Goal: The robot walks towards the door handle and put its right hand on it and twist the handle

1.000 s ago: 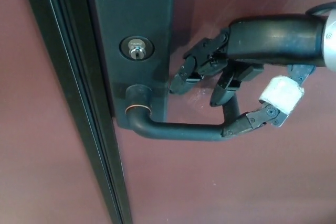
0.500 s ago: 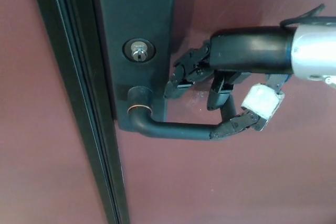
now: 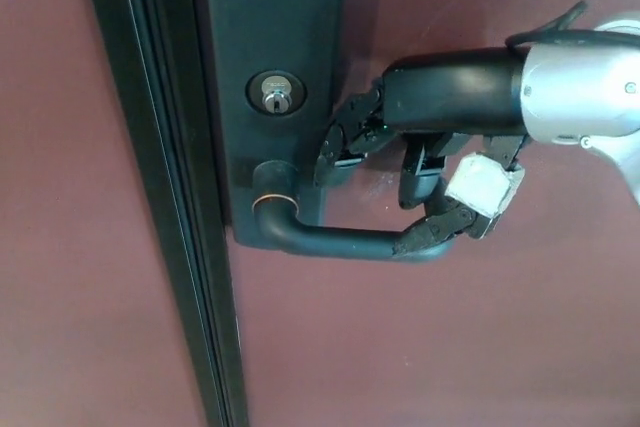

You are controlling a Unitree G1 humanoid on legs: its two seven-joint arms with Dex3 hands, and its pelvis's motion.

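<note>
A robot's right hand (image 3: 420, 162) reaches in from the right edge of a dark red door (image 3: 470, 347) and meets the free end of the black lever door handle (image 3: 340, 240). The thumb, wrapped at one joint in white tape (image 3: 482, 187), lies against the tip of the lever, while the two thick fingers (image 3: 340, 147) hang bent above the bar, one of them near the edge of the black lock plate (image 3: 270, 27). The hand is loosely curled around the lever's end rather than clamped tight; whether the upper fingers touch the bar cannot be told. The handle runs level from its copper-ringed pivot at the lower part of the plate, below the silver keyhole (image 3: 276, 98). The dark door frame (image 3: 160, 247) runs down the door's left edge.
</note>
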